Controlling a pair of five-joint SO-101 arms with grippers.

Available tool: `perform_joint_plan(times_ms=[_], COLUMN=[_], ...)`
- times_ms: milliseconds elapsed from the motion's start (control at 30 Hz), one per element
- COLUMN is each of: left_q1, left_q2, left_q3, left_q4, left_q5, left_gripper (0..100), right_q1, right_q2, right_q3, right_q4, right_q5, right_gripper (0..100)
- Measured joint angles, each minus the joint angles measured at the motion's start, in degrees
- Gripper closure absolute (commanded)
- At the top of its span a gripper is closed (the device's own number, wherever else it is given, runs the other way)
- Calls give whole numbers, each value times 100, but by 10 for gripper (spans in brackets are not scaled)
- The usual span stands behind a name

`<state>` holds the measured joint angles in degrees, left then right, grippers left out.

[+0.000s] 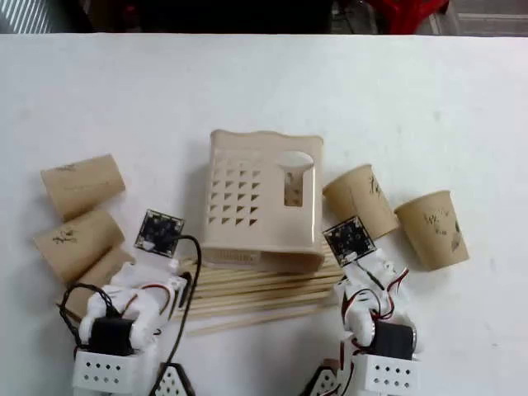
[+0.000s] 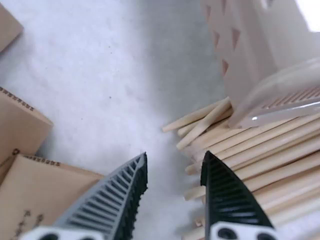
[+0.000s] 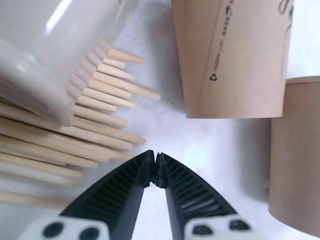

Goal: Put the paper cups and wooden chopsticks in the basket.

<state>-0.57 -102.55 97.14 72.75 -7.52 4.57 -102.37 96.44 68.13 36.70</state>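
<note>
Seen from my high view, the beige basket (image 1: 262,202) sits mid-table with its perforated wall facing up on the white table (image 1: 264,91); the wooden chopsticks (image 1: 256,289) lie in a loose bundle at its 6 o'clock, running from 9 to 3, and the basket's near edge overlaps the uppermost sticks. Three paper cups lie on their sides at the basket's 9 o'clock: the far cup (image 1: 82,186), the middle cup (image 1: 78,243) just beside it, and the near cup (image 1: 103,272) partly beneath the left arm (image 1: 124,318). Two more lie at its 3 o'clock; the inner cup (image 1: 360,200) is close against the basket, and the outer cup (image 1: 432,228) is just beside that one. The left arm stands at the basket's 7 o'clock, the right arm (image 1: 375,326) at its 5 o'clock. From my left wrist feed, the left gripper (image 2: 172,167) has its jaws partly spread with nothing between them; it is over bare table between the near cup and the chopsticks' ends. From my right wrist feed, the right gripper (image 3: 154,167) has its fingertips pressed together and empty; it is over bare table near the other ends of the sticks, with the inner cup beyond.
</note>
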Motion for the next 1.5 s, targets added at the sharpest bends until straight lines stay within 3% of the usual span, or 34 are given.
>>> perform_joint_plan(times_ms=[567,767,967,1067,1267,1500], left_q1=[0,0,0,0,0,0], left_q2=[0,0,0,0,0,0], left_q3=[0,0,0,0,0,0], left_q4=[0,0,0,0,0,0], left_q5=[0,0,0,0,0,0], left_gripper=[812,812,812,812,812,812], right_q1=[-589,-589,-589,-589,-844,-1407], right_q2=[0,0,-9,114,1864,5275], right_q3=[0,-264,-1618,-2382,-3859,-6171], right_q4=[176,-264,-273,-273,-440,-484], right_q5=[0,905,387,62,-492,-1459], right_gripper=[975,974,974,919,701,714])
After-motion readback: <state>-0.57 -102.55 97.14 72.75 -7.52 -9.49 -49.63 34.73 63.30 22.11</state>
